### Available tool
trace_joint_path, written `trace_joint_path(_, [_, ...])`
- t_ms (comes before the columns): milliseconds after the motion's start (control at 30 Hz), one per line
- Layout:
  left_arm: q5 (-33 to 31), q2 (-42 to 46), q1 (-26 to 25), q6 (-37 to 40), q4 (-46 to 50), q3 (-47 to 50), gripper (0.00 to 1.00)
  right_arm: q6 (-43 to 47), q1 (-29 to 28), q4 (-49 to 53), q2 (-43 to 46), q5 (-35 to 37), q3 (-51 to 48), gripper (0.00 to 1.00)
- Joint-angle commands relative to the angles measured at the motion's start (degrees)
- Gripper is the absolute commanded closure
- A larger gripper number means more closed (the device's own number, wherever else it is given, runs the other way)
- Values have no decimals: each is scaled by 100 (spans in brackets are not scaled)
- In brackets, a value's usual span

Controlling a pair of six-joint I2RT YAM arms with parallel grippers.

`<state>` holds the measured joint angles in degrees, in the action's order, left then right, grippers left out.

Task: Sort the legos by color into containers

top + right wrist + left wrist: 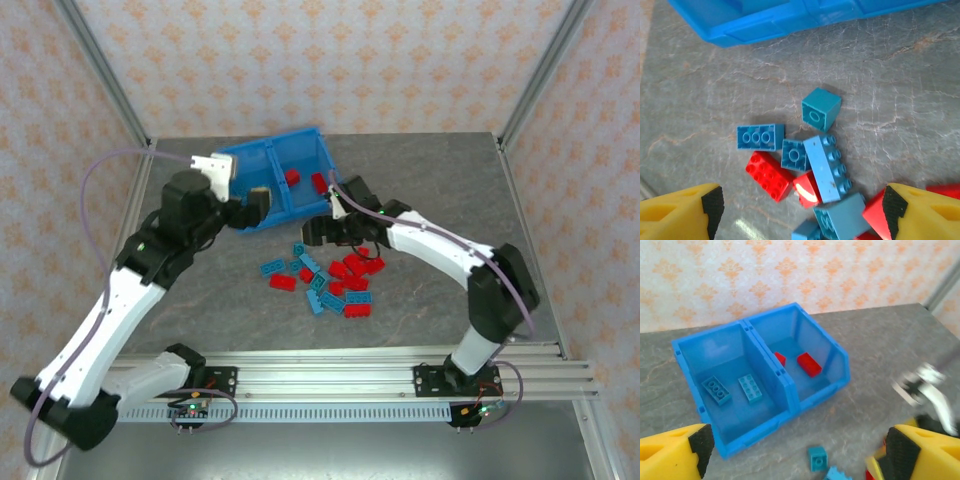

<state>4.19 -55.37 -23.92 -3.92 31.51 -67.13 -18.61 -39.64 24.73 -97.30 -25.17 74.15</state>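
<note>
**Desk:** What is the setting?

**Operator:** A grey marbled table (430,190) in a booth of orange-patterned wallpaper (330,60), with aluminium posts (105,75) at the far corners. I am running both arms from the near edge.

**Desk:** Where are the containers?

**Operator:** The bright blue translucent plastic bin (262,150) sits far and left of centre, turned slightly askew. On the left wrist camera, its left compartment (690,355) holds two teal studded bricks (716,389) lying flat side by side. Its right compartment (832,360) holds two red bricks (809,364), one of them against the middle wall.

**Desk:** And the unsorted legos?

**Operator:** The loose pile of red and teal bricks (335,282) lies on the table near the middle, just on the near side of the bin. On the right wrist camera, a teal cube (820,107) sits at the pile's far edge. Beside it, a longer pale blue brick (827,167) lies on its side with its studs facing right. A red studded brick (769,175) lies to the left, next to a teal brick turned underside up (760,137).

**Desk:** The claws?

**Operator:** My left gripper (799,445) hangs over the table at the bin's near left corner. Its yellow fingers (670,452) are spread wide with nothing between them. My right gripper (800,202) hovers over the far side of the pile, jaws well apart and gripping nothing. The bricks lie on the table under the gap.
</note>
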Motion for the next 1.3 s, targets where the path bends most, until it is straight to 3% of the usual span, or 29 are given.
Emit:
trace_joint_path(0, [689,531,6,1899,719,641,0,-639,-109,41,-579,737,431,17])
trace_joint_path(100, [1077,1089,14,2653,728,1198,0,-1037,-153,71,-1134,895,763,18])
trace_joint_path(233, [2068,1705,3,3878,268,2170,0,-1135,-355,657,-1839,1446,1470,18])
trace_joint_path(333, [2234,2003,8,4366,-205,2830,0,-1098,-563,928,-2212,1784,1850,18])
trace_joint_path(567, [1931,2011,7,4465,-277,3119,0,-1174,-779,1015,-2873,1743,2279,25])
trace_joint_path(700, [1582,1741,3,4199,-535,3180,0,-1172,-861,1009,-3057,1817,2387,41])
trace_joint_path(867, [1919,1555,4,4255,-558,3052,0,-1257,-861,914,-2977,2109,2183,59])
trace_joint_path(1000, [2002,1547,5,4152,-528,2996,0,-1161,-861,810,-2542,1814,2084,72])
trace_joint_path(1167, [2228,1652,7,3860,-674,2854,0,-901,-870,65,-1295,1786,1609,79])
trace_joint_path(1267, [2540,1826,16,3731,-923,2879,0,-462,-942,-134,-996,1445,1807,79])
